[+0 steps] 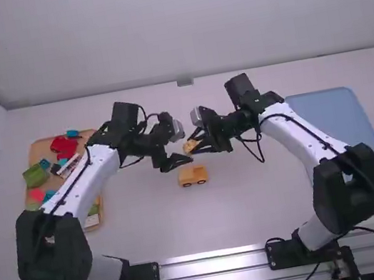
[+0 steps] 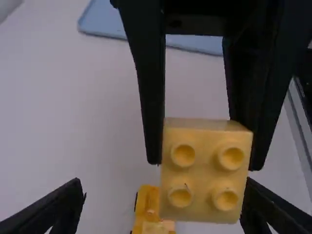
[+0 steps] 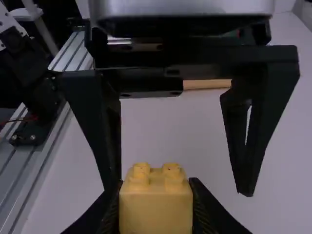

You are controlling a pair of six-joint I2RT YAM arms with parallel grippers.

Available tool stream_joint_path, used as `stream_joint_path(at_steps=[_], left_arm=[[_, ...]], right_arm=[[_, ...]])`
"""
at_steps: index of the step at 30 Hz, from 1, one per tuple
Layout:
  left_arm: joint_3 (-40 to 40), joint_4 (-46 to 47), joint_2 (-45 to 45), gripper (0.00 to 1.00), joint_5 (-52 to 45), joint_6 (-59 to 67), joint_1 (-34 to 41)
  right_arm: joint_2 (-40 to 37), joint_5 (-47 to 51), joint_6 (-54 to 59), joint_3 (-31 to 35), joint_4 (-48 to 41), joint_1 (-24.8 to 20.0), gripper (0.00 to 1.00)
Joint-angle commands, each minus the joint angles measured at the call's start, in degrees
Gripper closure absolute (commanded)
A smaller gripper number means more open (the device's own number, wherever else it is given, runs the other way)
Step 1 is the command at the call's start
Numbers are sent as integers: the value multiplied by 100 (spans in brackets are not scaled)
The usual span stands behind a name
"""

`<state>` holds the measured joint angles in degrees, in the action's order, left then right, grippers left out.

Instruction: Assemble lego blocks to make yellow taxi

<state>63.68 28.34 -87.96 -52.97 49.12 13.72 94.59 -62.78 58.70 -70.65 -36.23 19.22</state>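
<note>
Between the two arms, my right gripper (image 1: 193,145) is shut on a yellow block (image 1: 190,147) above the table. My left gripper (image 1: 179,148) is open, facing it from the left. In the left wrist view, the studs of the yellow block (image 2: 204,170) face my left gripper (image 2: 165,196), whose fingers stand wide apart around it without touching. The right wrist view has my right gripper (image 3: 156,197) clasping the yellow block (image 3: 156,207) by its sides. Just below in the high view, a yellow car body (image 1: 192,175) with dark wheels stands on the table; part of the yellow car body (image 2: 152,214) is near the block in the left wrist view.
A wooden tray (image 1: 34,154) with red, green, blue and white pieces lies at the left, partly under the left arm. A blue tray (image 1: 336,121) lies at the right beside the right arm. The two grippers are very close together.
</note>
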Motion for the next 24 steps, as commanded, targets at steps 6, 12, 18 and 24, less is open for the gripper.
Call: stream_joint_path(at_steps=[6,12,18,24], left_arm=[[-42,-76,42,29,-310,-22,22],[-42,-74,42,45,-317,-22,20],[-42,-74,42,56,-317,-22,22],[-42,-11,42,64,-411,-20,17]], right_arm=[[-20,138,31,-138,-2,-9,91],[-20,127,31,-138,13,-9,91],[-20,114,-83,-138,199,-2,91],[-20,116,-326,-138,448,-4,86]])
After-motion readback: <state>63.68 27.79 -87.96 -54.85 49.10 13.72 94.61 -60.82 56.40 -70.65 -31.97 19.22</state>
